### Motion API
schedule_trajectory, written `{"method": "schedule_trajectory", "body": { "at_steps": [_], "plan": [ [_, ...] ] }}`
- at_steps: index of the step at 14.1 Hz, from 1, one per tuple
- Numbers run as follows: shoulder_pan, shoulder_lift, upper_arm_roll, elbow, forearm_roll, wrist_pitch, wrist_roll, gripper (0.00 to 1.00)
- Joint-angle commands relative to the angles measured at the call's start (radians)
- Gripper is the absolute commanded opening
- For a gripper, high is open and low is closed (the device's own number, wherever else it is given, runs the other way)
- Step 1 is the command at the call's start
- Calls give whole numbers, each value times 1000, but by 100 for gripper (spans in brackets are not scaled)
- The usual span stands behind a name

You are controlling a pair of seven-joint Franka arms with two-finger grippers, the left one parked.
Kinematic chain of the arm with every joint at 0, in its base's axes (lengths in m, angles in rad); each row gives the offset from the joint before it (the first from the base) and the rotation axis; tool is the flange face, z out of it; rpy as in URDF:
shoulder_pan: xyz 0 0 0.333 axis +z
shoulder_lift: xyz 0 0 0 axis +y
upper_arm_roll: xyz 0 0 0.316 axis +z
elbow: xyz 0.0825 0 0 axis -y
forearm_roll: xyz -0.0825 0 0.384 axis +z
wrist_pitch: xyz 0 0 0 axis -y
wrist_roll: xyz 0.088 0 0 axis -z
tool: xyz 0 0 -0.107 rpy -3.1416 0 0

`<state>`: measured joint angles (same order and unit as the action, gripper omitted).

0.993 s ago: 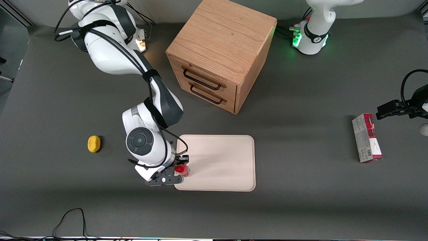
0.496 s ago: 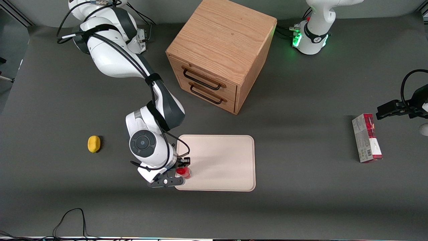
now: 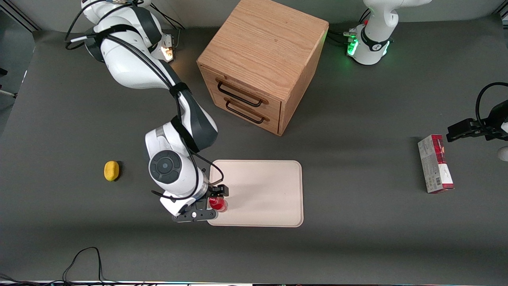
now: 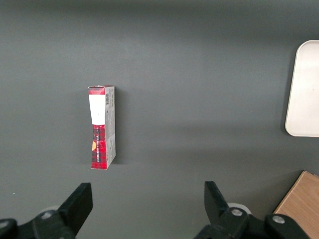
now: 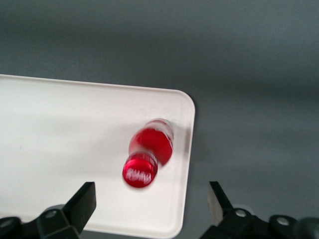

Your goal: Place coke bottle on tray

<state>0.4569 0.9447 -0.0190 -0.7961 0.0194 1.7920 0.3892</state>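
- Dark grey table (image 3: 357, 246); wooden drawer cabinet (image 3: 262, 63) farther from front camera than tray (image 3: 266, 190).
- Yellow lump (image 3: 111, 171) toward working arm's end, red-and-grey carton (image 3: 435, 163) toward parked arm's end.
- Right arm bent down, gripper (image 3: 216, 200) above tray corner, fingers (image 5: 84, 201) spread apart, holding nothing.
- Coke bottle (image 5: 149, 152) stands upright on tray, near its rim.
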Motion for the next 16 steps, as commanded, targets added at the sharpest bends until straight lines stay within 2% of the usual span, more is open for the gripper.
{"method": "schedule_trajectory", "body": {
  "at_steps": [1, 6, 9, 11, 14, 16],
  "plan": [
    [17, -117, -10, -9, -44, -104, -1, 100],
    [10, -320, -15, -40, -44, -273, -21, 100],
    [-67, -478, -16, -199, -33, -327, -88, 100],
    [-142, -597, -16, -358, -30, -303, -172, 100],
    [-274, -702, -27, -475, 14, -287, -320, 100],
    [-338, -792, -29, -595, 16, -232, -372, 100]
  ]
}}
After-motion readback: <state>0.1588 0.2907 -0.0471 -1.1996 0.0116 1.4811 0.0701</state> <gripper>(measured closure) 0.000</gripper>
